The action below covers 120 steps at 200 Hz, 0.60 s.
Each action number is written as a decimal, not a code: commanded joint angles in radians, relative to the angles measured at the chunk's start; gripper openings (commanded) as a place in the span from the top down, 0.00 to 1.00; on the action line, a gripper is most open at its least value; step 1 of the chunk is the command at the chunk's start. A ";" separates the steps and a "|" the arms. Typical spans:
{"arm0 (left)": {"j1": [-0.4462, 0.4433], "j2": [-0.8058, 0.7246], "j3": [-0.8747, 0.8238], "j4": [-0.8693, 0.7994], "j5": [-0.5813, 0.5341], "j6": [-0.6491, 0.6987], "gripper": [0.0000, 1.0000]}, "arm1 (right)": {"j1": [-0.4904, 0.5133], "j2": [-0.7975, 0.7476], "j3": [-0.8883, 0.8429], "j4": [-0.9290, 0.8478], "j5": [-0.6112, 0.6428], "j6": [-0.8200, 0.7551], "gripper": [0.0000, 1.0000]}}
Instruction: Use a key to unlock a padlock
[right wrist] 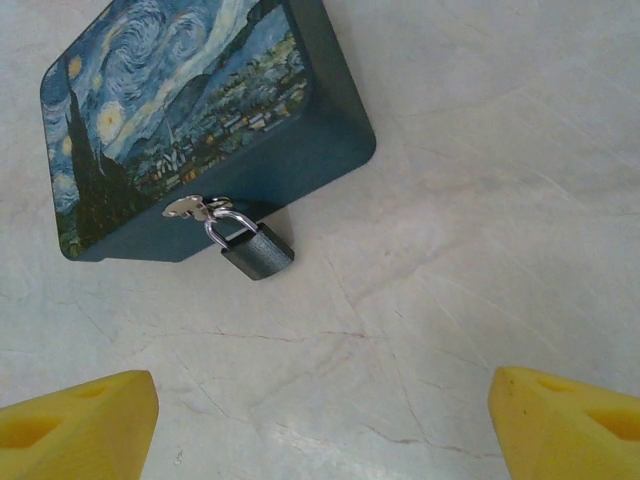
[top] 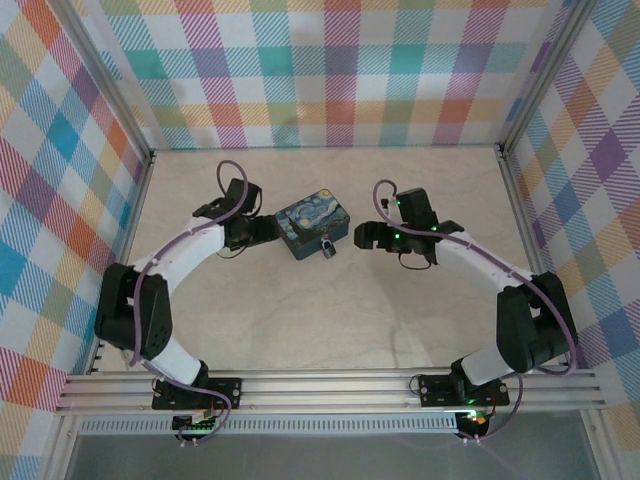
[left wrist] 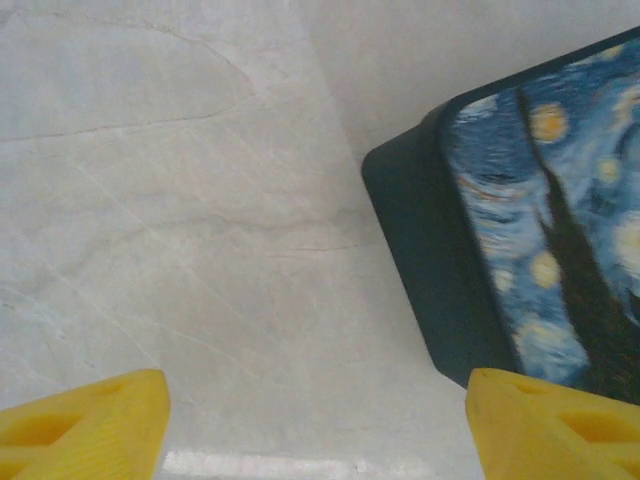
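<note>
Hanging off the front wall of the blue-and-yellow swirl-painted rectangular tin (top: 312,226): small dark grey metal padlock (right wrist: 256,250). Its thin silver shackle is looped through a silver hasp tab (right wrist: 186,208) on the tin and looks closed. The padlock body lies on the pale marbled table (top: 330,330), hard up against the tin's wall; can't tell if it touches.

Left gripper (top: 268,232) sits just beside the tin's left end in the top view, yellow fingers (left wrist: 90,425) wide apart with nothing between them. The tin's corner is right by one fingertip, contact unclear.

Right gripper (top: 362,237) is near the tin's right end, on the padlock side and apart from both. Its fingers are spread wide too, with bare table between them. Tin lid is down.
</note>
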 commanded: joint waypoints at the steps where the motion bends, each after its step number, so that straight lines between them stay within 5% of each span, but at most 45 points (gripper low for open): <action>1: 0.013 -0.050 0.053 -0.179 -0.155 -0.126 0.16 | 0.022 0.009 0.025 0.008 0.013 0.016 0.14; 25: 0.084 -0.074 0.025 -0.339 -0.326 -0.314 0.15 | 0.040 0.005 0.010 0.006 0.016 0.018 0.15; 55: 0.274 -0.225 -0.187 -0.315 -0.272 -0.474 0.19 | 0.058 -0.004 -0.006 -0.017 0.006 0.009 0.15; 120: 0.751 -0.354 -0.355 -0.327 -0.235 -0.414 0.26 | 0.074 -0.069 -0.053 -0.015 -0.028 -0.002 0.16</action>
